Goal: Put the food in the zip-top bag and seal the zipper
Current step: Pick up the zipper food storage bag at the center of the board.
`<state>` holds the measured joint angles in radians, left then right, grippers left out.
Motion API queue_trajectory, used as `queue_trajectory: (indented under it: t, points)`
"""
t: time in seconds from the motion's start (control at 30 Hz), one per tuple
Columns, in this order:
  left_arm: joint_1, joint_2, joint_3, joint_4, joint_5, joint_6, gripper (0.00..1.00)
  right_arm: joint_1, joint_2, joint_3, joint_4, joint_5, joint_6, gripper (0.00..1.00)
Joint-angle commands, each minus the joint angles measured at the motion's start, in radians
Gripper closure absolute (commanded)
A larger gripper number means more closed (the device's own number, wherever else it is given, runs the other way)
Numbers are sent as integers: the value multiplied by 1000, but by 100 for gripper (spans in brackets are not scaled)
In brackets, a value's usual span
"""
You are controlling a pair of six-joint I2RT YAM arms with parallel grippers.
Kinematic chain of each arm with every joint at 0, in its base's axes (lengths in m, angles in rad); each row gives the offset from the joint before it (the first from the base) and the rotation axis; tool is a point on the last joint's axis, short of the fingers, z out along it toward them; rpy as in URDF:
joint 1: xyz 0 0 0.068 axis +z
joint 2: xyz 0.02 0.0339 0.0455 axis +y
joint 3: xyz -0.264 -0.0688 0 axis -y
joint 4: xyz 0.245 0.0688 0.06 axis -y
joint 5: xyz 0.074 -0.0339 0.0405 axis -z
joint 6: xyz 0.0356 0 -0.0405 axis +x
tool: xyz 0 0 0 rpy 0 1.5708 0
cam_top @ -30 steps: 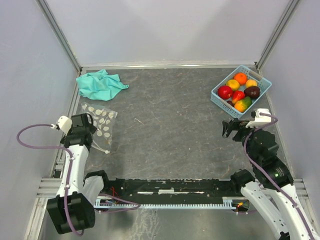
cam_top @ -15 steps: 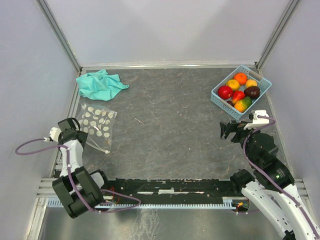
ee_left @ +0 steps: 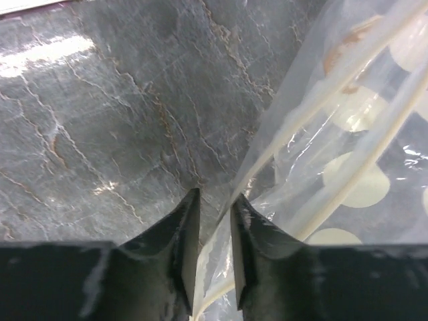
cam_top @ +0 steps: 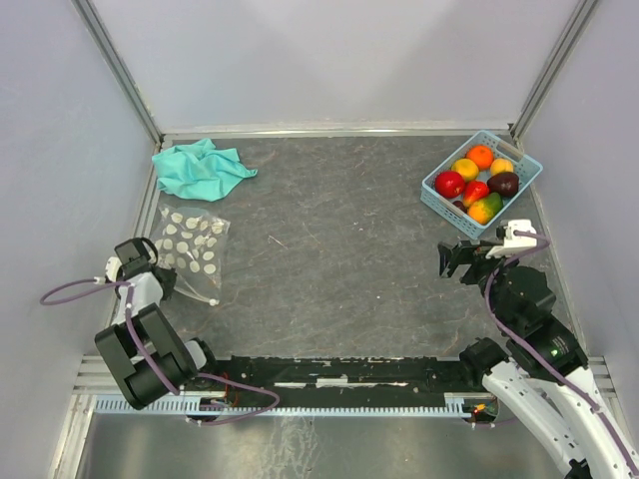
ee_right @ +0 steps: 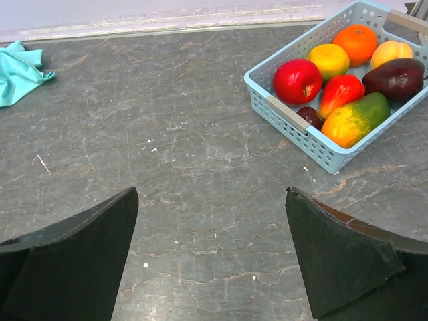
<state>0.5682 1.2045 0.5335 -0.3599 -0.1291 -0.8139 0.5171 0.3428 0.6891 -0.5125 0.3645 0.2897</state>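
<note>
Left tool (ee_left: 214, 197), lowered within the last second onto the zip-top bag (ee_left: 394, 221), now nips its near edge between almost-closed jaws, zipper (ee_left: 361, 65) just ahead-right. Right tool (ee_right: 214, 267) gapes empty, barely moved; food (ee_right: 334, 87) lies ahead-right in its basket (ee_right: 294, 124), well apart. Bag-opening apparently starts; nothing loaded

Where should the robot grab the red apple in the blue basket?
Come from straight above and pinch the red apple across its widest middle. It sits against the basket wall with the yellow fruit and a smaller red fruit pressed close, so a sideways reach looks blocked; only the top is free.
</note>
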Motion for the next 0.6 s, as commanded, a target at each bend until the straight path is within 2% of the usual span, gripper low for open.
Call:
queue_trajectory:
  t: [0.0,0.2,0.4,0.57]
  points:
    - [7,-11,-3,60,51,39,74,5,18,5,39,-17,-20,1]
    - [7,-92,5,11,66,107,97,5,45,24,34,-45,-36,1]
    - [6,-195,14,-45,161,124,97,9,77,47,38,-98,-30,1]
    - [6,-237,60,-105,253,194,97,10,124,59,43,-126,-18,1]
